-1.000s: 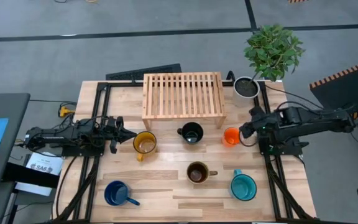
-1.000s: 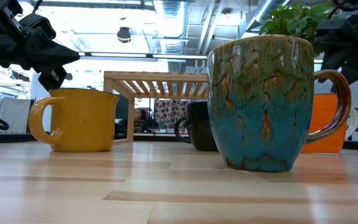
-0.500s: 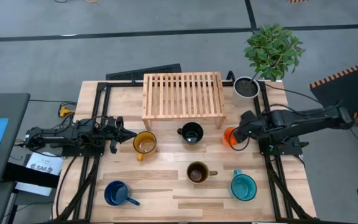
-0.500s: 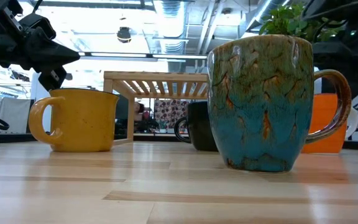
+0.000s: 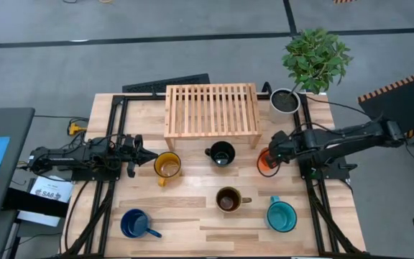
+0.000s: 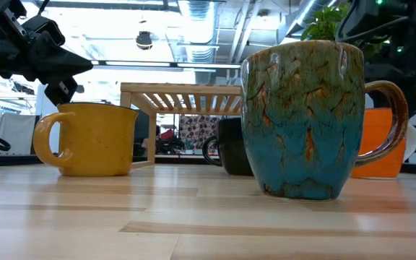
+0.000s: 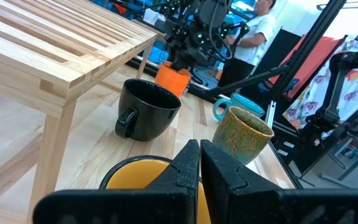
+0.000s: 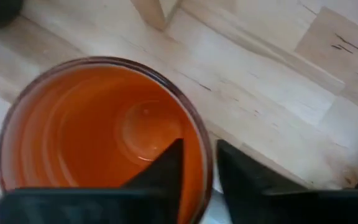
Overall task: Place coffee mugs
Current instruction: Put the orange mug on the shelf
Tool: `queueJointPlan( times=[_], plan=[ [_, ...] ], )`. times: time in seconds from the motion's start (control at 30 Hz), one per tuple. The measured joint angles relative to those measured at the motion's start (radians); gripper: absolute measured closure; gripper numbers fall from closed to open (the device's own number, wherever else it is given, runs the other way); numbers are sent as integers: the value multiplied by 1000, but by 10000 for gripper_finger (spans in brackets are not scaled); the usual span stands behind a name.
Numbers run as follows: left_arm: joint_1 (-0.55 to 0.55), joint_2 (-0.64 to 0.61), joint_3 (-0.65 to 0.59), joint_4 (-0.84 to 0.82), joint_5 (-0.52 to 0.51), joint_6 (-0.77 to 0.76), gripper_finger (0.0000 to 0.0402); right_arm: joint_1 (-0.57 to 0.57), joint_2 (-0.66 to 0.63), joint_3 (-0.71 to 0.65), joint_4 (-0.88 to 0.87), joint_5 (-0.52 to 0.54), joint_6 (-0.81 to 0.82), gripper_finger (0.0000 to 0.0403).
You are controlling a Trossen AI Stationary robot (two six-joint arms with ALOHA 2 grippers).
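Note:
Six coffee mugs stand upright on the wooden table: yellow [image 5: 167, 165], black [image 5: 221, 153], orange [image 5: 265, 161], brown [image 5: 228, 200], teal [image 5: 281, 215] and dark blue [image 5: 134, 223]. My right gripper [image 5: 270, 158] reaches in from the table's right and is down at the orange mug [image 8: 98, 137], closing on it. My left gripper [image 5: 148, 154] hangs shut just left of the yellow mug and above it [image 7: 135, 177], touching nothing. In the low view the brown mug [image 6: 305, 119] fills the front, with the orange mug [image 6: 381, 141] behind it. My right gripper has the orange mug's rim [image 8: 207, 163] between its two fingers, one finger [image 8: 166, 167] inside the mug and one [image 8: 244, 174] outside. The fingers come from above, slanting in from the table's right. The mug stands upright on the table.
A slatted wooden rack [image 5: 212, 110] stands at the far middle, just behind the black and orange mugs. A white pot with a green plant [image 5: 284, 101] sits at the far right corner. Black frame rails [image 5: 315, 208] run along both table sides. A person shows beyond the table [image 7: 253, 28].
My right gripper has gone toward the table's left edge and down, from beside the orange mug to over it, ending at its rim. The mugs and my left gripper have kept still.

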Motion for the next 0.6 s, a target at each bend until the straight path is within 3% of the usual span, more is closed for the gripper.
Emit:
queueJointPlan(
  times=[0.1,0.27,0.43,0.6],
  plan=[
    [0,0,0,0,0,0,401,0,-5,22,-38,-27,-46,367],
    [0,0,0,0,0,0,401,-8,-24,157,-178,-82,-180,366],
    [0,0,0,0,0,0,401,-33,-16,431,-399,-177,-339,366],
    [0,0,0,0,0,0,401,-85,108,774,-544,-279,-374,366]
  ],
)
